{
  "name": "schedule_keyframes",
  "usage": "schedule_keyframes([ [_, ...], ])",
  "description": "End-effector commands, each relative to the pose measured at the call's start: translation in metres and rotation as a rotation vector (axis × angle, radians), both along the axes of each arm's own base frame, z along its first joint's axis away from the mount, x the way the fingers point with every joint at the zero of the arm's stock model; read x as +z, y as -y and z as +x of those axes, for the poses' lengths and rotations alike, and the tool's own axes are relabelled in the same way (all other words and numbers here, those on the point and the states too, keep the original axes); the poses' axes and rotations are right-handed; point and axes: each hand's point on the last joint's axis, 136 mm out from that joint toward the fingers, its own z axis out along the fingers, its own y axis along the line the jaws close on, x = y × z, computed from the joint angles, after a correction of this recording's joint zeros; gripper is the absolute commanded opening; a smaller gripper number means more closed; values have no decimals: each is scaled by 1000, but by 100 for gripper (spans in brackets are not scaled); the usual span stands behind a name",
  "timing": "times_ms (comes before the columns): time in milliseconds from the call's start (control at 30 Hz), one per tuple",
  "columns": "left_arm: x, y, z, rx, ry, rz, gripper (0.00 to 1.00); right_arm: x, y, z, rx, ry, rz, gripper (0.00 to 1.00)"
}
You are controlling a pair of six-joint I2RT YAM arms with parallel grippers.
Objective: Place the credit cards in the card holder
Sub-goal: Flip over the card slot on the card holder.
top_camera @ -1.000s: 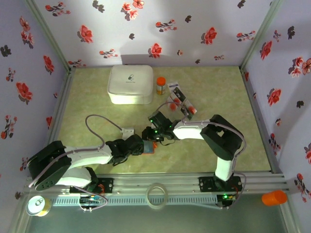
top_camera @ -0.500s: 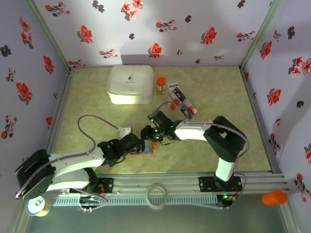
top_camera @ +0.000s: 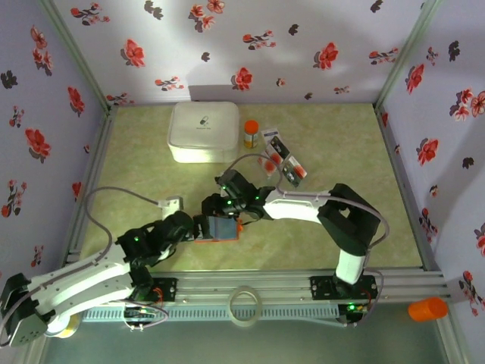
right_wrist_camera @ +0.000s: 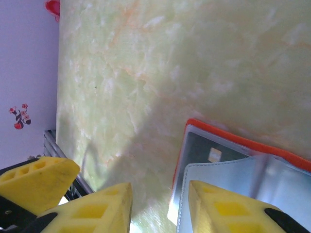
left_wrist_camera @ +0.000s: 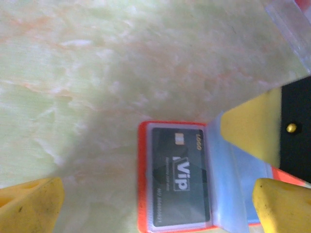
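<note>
As the card holder [left_wrist_camera: 142, 179] lies open and flat on the table [top_camera: 341, 152] between the two arms, one dark card [left_wrist_camera: 180, 177] sits squarely in its left pocket.

Left gripper [left_wrist_camera: 158, 194]: jaws wide, hovering over the holder, holding nothing.

Right gripper [right_wrist_camera: 159, 194]: jaws narrowly apart. The pale blue flap [right_wrist_camera: 218, 172] has its edge in the gap against one finger, not pinched as far as I can see.

Loose cards [top_camera: 282, 159] lie well apart from the holder, near the orange-capped bottle [top_camera: 251, 134].

Judgement: one card in, the rest to fetch. I'd lift the left gripper straight up so its fingers don't drag the holder, and press the flap back to leave the next pocket reachable. Risk: the flap springs shut.
</note>
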Motion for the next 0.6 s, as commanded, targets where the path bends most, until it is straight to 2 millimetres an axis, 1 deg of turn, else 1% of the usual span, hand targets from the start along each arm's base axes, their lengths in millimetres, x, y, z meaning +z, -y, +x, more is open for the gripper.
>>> schedule_keyframes([
  [0,6,-24,5,115,48,-2,100,-31,-7,-16,27,-63,-72,36],
  [133,8,-30,3,129,56,-13,100,-42,-18,-13,20,-79,-68,36],
  [200,8,-32,3,131,57,-14,100,-47,-20,-12,14,-87,-68,36],
  [300,7,-33,2,131,53,-11,100,-47,-22,-12,10,-92,-62,36],
  [433,3,-33,1,129,47,-10,100,-41,-20,-11,8,-83,-56,36],
  [567,-1,-32,1,127,39,-12,100,-30,-15,-10,1,-63,-48,36],
])
